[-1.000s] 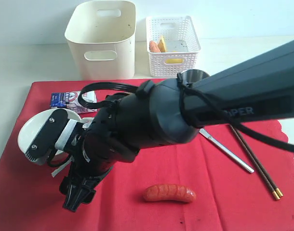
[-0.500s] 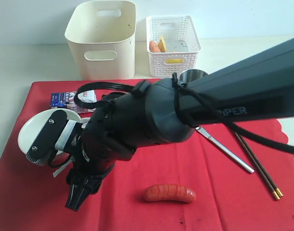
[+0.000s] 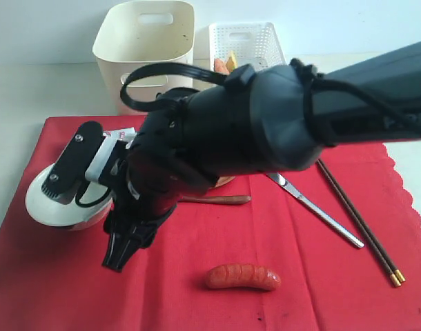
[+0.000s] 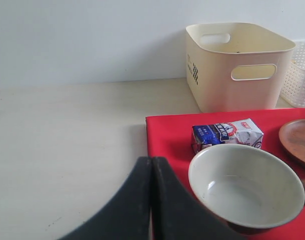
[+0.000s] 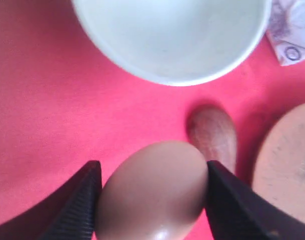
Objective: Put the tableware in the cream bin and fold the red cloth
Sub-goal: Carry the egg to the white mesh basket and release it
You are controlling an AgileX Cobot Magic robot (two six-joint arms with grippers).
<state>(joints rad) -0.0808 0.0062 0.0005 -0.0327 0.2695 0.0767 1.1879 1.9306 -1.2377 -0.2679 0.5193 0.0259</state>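
Clamping egg (image 5: 152, 197) between its fingers, right gripper (image 5: 150, 200); left gripper (image 4: 151, 195) pinched together, empty. Right arm (image 3: 252, 131) covers bowl (image 3: 48, 210) at 1 o'clock rim; plate (image 4: 298, 140) cut off.

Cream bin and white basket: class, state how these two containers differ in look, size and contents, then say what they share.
The cream bin has smooth solid walls with oval cut-out handles, while the white basket has lattice walls. The cream bin is larger and taller than the white basket. Nothing shows inside the cream bin, but the white basket holds orange food pieces. Both are open-topped and stand upright, side by side, on the table.
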